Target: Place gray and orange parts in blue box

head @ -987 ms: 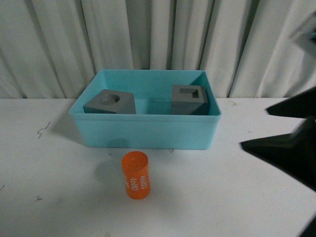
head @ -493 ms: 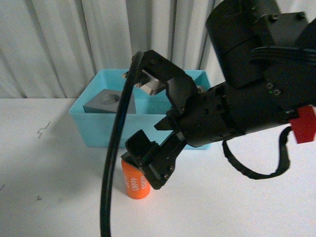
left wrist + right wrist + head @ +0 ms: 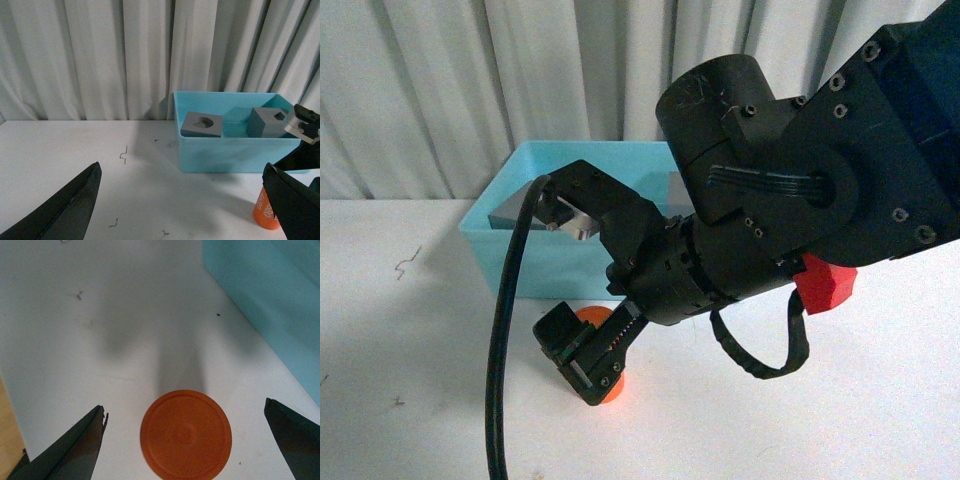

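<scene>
Since the earlier frame the right gripper has dropped lower over the orange cylinder, which has kept its place. You will find the cylinder standing upright on the white table, just off the outer wall of the blue box, at the box's 6 o'clock in the front view. The right gripper's jaws are spread wide, one finger on each side of the cylinder, with clear table showing between each finger and the orange top. Both gray cubes sit inside the box: the cube with the round recess at its 9 o'clock end, the cube with the rectangular recess at its 3 o'clock end. The left gripper is likewise spread wide and grips nothing. Note that the table carries a few small dark scuffs. A pale pleated curtain closes off the scene at 12 o'clock, directly behind the box.
</scene>
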